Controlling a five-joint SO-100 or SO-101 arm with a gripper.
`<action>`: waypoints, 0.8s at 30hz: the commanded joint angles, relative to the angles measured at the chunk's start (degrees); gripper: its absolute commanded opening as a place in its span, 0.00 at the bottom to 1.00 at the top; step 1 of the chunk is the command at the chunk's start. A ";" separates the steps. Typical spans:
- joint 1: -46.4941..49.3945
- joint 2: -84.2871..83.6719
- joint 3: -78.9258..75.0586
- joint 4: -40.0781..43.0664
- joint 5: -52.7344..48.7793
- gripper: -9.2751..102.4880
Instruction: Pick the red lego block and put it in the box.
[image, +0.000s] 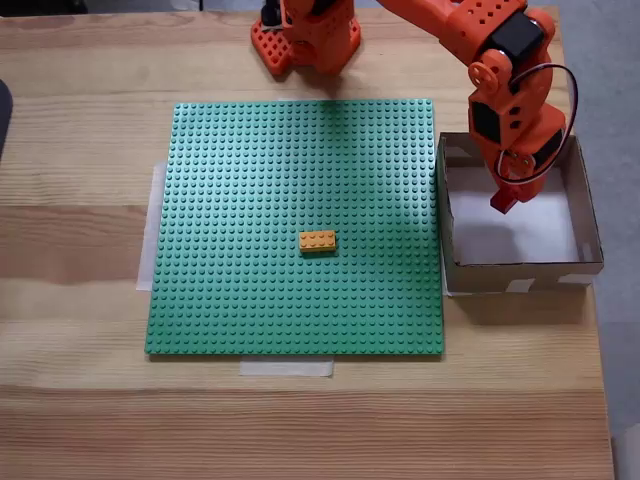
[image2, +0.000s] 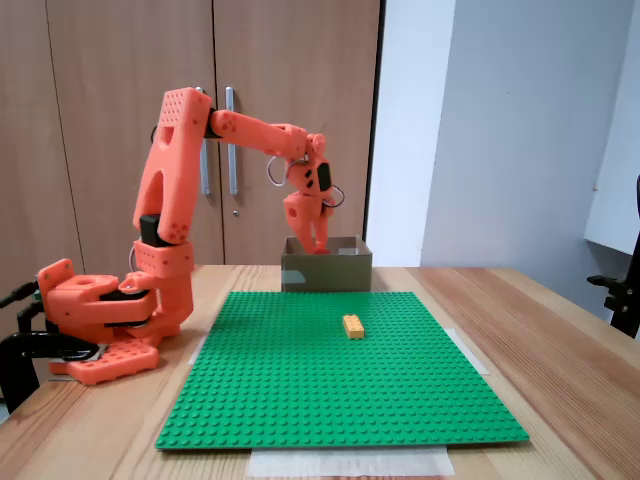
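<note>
We hold our gripper (image: 505, 203) over the box (image: 590, 215), apparently clamped on the red lego block (image: 503, 201), so we judge that the next move is opening to drop it directly below.

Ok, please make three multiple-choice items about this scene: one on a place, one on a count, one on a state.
1. The yellow-orange brick lies: A) on the green baseplate B) on bare wood C) under the arm's base.
2. Bricks on the baseplate: A) three B) none C) one.
3. The red lego block is: A) on the baseplate B) at the tip of the gripper, over the box C) on the table.
Key: 1 A, studs surround it; 2 C, just the yellow-orange one; 3 B, red shows at the tip above the box's white floor.
</note>
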 joint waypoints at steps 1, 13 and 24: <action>0.79 3.60 -0.09 -1.14 -0.97 0.08; 1.49 3.60 1.32 -2.55 -5.89 0.33; 2.99 11.43 8.70 -10.63 -3.78 0.32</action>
